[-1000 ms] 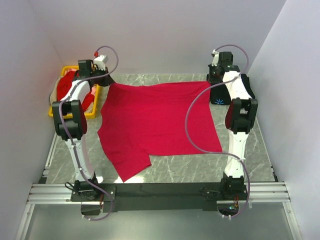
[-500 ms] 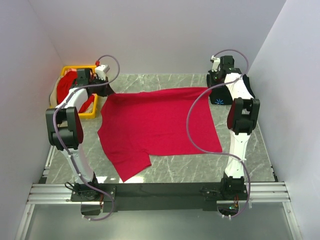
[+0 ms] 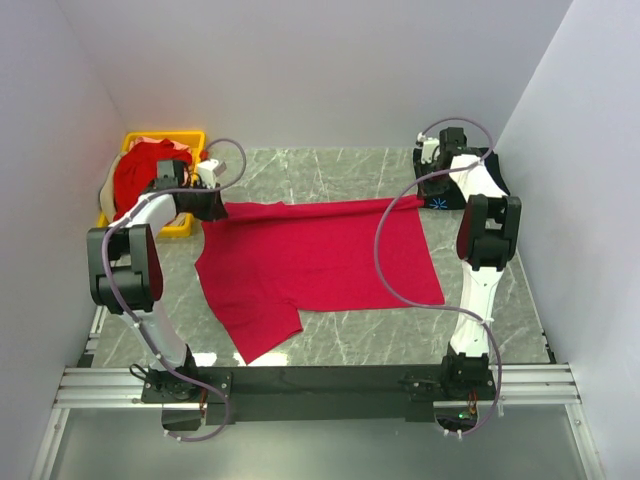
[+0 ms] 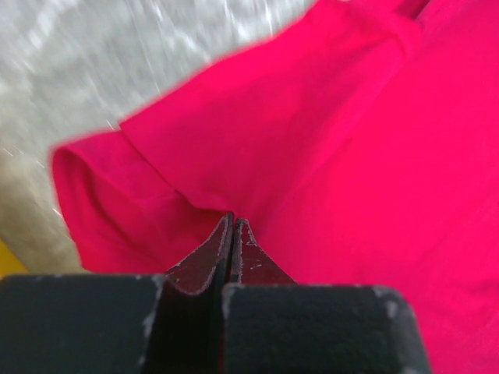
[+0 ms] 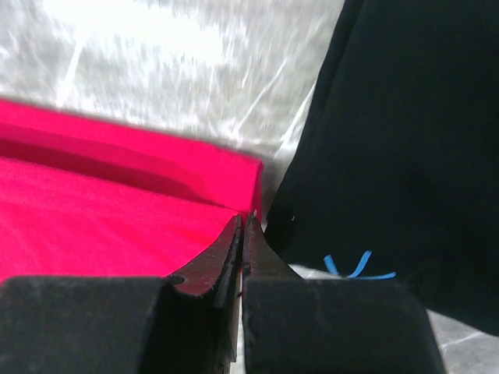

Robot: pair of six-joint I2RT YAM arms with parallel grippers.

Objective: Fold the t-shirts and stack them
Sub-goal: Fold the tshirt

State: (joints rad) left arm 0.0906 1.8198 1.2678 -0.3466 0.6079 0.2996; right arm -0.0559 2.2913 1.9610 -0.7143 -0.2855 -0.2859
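A plain bright red t-shirt (image 3: 320, 260) lies spread on the marble table, its far edge lifted and folding toward me. My left gripper (image 3: 215, 203) is shut on its far left corner; in the left wrist view the fingertips (image 4: 232, 222) pinch red cloth (image 4: 335, 156). My right gripper (image 3: 422, 196) is shut on the far right corner, fingertips (image 5: 243, 220) pinching the red edge (image 5: 117, 210). A folded black t-shirt (image 3: 442, 190) with a blue mark lies at the back right beside the right gripper, also in the right wrist view (image 5: 405, 140). Other red shirts (image 3: 140, 170) sit in the basket.
A yellow plastic basket (image 3: 182, 225) stands at the back left, close behind the left arm. Grey walls close in on the left, back and right. A metal rail (image 3: 320, 385) runs along the near edge.
Both grippers have moved toward the near side, dragging the shirt's far edge with them. The far part of the shirt now folds over the rest, so the red area is shorter front to back.
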